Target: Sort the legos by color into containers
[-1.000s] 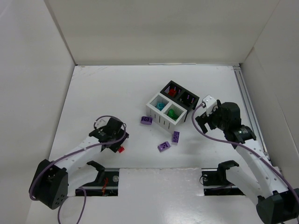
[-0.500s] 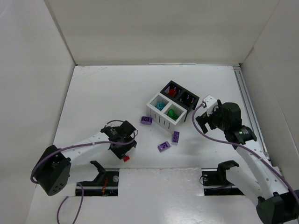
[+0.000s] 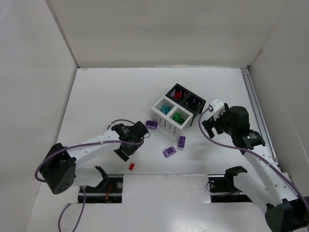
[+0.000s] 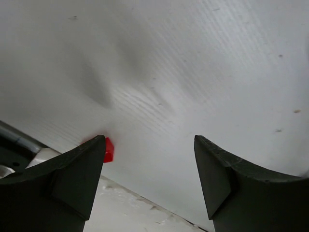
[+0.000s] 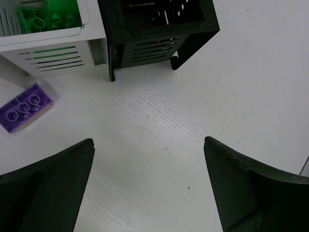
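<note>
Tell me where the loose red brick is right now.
Top view: the red brick lies on the table by its near edge, close beside the left hand, left of the purple bricks.

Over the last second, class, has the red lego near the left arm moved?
Yes. The red lego has slid toward the near edge of the table, farther from the containers.

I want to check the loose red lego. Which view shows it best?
Top external: the red lego lies whole, nothing covering it. Left wrist shows only a sliver behind a finger. Right wrist misses it.
</note>
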### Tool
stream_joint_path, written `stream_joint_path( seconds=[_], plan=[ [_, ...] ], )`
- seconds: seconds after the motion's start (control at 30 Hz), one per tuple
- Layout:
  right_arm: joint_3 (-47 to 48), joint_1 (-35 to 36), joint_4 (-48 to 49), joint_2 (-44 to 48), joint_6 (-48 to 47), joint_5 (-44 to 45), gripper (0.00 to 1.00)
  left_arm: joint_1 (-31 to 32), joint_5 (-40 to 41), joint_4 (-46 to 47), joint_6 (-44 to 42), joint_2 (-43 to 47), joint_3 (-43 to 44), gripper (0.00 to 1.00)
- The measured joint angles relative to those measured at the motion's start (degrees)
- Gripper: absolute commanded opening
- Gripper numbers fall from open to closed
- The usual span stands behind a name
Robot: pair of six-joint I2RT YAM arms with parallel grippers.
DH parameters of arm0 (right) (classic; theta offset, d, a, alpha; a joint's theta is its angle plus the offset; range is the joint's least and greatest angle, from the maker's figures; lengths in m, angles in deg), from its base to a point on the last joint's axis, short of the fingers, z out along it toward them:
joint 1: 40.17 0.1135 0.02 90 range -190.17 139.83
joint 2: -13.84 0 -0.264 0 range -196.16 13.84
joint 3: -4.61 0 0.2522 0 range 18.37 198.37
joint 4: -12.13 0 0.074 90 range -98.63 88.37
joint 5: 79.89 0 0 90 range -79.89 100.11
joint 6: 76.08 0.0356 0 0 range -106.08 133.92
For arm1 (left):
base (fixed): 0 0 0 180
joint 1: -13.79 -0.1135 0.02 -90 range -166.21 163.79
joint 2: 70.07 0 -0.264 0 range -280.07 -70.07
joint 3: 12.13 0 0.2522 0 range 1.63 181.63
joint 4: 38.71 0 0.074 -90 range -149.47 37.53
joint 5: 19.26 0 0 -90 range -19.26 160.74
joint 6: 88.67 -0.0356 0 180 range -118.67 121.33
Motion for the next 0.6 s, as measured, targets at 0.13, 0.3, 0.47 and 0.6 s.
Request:
stream_joint_path(
  seconds=[0.13,0.3,0.47,0.6],
  plan=[
    [0.0,0.0,0.0,0.0,0.0,0.0,1.00,2.9,-0.2,-4.1,0.1,-1.8,-0.2,0.74],
    [0.0,0.0,0.0,0.0,0.0,0.0,1.00,5.5,-1.1,-8.1,2.8,-3.9,-0.1,0.75],
    [0.0,0.0,0.0,0.0,0.0,0.0,1.00,5.5,-0.5,-7.9,4.3,-8.8,0.3,0.74],
    [0.0,0.0,0.1,0.0,0.0,0.0,1.00,5.5,-0.6,-2.9,4.0,-10.4,0.0,0.70]
  ],
)
